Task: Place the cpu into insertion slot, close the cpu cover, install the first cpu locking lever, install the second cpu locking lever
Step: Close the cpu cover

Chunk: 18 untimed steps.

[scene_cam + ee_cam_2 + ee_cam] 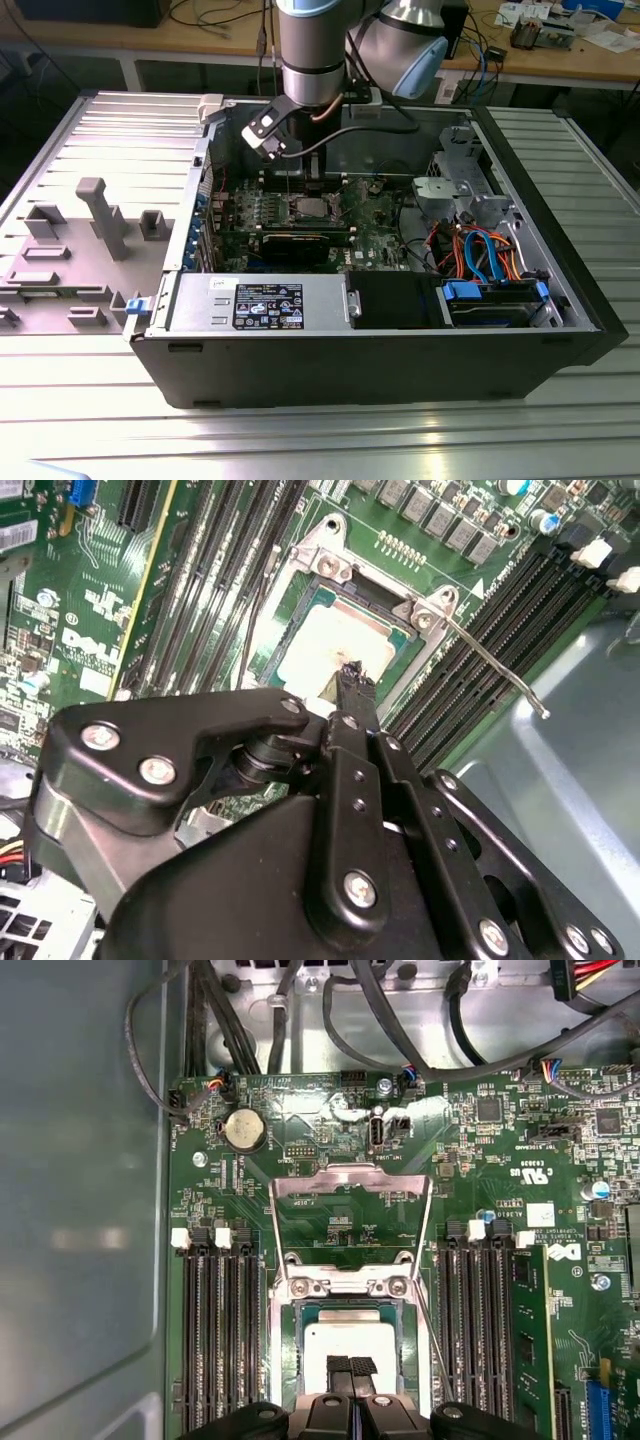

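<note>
Where the grey robot arm [310,50] reaches down into the open black computer case [350,360], we find the black linkage gripper [351,1368] over the green circuit board [330,1110]. Its fingers [338,1370] are drawn together w/ only a hairline seam btwn them. We see nothing clamped in the jaws.

Pos. of task items, ref. the jaws:
- The cpu [345,1338], a small flat square chip w/ a dull silver metal top, lies directly beneath the fingertips in both wrist views [330,640]. It sits flat inside the insertion slot [345,1285], a small square metal-rimmed socket. We cannot tell whether the tips touch the chip.
- The cpu cover [350,1175], a thin square silver frame plate w/ a large window, is swung open off the slot, beyond the jaws. Board shows through its window. Its tilt we cannot tell.
- A thin silver wire lever [490,665] runs out from a slot corner beside the jaws, angled over the long black memory slots [215,1340] that flank the jaws on both sides.
</note>
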Tool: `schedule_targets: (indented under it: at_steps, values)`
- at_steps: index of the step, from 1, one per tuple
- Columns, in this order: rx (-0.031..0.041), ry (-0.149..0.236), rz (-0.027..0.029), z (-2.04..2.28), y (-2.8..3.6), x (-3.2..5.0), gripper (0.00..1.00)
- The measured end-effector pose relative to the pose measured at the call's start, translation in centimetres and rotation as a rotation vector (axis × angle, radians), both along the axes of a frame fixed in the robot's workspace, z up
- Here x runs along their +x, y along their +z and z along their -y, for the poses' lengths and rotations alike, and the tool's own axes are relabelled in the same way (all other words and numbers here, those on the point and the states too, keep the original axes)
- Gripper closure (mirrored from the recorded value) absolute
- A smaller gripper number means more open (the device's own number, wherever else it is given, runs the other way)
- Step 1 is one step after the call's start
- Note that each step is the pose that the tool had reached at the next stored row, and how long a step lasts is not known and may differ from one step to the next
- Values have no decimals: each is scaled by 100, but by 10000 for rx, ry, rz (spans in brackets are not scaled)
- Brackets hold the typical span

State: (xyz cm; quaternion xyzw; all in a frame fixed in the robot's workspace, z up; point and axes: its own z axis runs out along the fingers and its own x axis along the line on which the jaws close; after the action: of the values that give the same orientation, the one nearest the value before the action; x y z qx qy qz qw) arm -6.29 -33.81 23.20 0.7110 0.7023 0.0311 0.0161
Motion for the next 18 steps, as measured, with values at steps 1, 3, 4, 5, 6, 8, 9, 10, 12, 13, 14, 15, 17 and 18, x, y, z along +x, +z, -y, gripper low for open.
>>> schedule_targets:
  at_steps: [1,3,4,5,6,8,9,10,12,13,14,15,17,18]
  values:
    - [0,-1,0,0,8,0,89]
    - [2,-1,0,0,39,0,89]
    - [2,0,1,0,59,0,89]
    - [3,-1,0,0,83,0,89]
    - [2,0,1,0,96,0,89]
    - [1,0,0,0,134,0,89]
    - [2,-1,0,0,156,0,89]
    - [2,-1,0,0,171,0,89]
    - [2,-1,0,0,203,0,89]
    - [2,0,0,0,213,0,89]
    - [2,0,0,0,222,0,89]
    - [2,0,0,0,236,0,89]
    - [1,0,0,0,271,0,89]
    - [1,0,0,0,296,0,89]
